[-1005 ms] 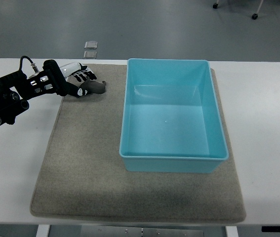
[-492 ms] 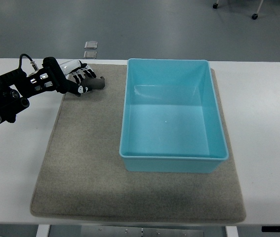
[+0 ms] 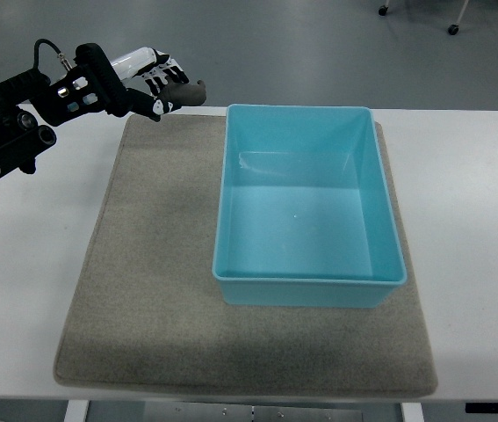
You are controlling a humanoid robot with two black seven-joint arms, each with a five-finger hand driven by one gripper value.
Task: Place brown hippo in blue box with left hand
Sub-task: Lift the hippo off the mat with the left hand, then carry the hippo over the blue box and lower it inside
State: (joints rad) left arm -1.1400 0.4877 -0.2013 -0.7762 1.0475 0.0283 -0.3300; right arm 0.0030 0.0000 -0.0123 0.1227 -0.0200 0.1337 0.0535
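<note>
While the left hand [image 3: 154,81] is raised above the far-left corner of the desk [image 3: 20,255], at about 10 o'clock from the middle of the view, its white-and-black fingers [image 3: 162,72] are curled around the brown hippo [image 3: 187,93]. Only a rounded brown end of the toy shows past the fingers, pointing toward 3 o'clock; the rest of it is hidden inside the grasp. The toy is held clear of the surface, over the desk's far edge beyond the far-left corner of the grey mat [image 3: 143,290], and lies at 9 to 10 o'clock from the far-left corner of the blue box [image 3: 308,281], near it but apart.

The black forearm [image 3: 11,132] with its cable enters from the left edge of the view at 9 to 10 o'clock and runs toward 2 o'clock up to the hand.

The blue box is a rectangular open bin standing on the right half of the grey mat, its long sides running from 12 to 6 o'clock. The mat lies flat on the white desk, which shows bare at 3 and 9 o'clock. Grey floor [image 3: 319,44] lies beyond the desk at 12 o'clock.
</note>
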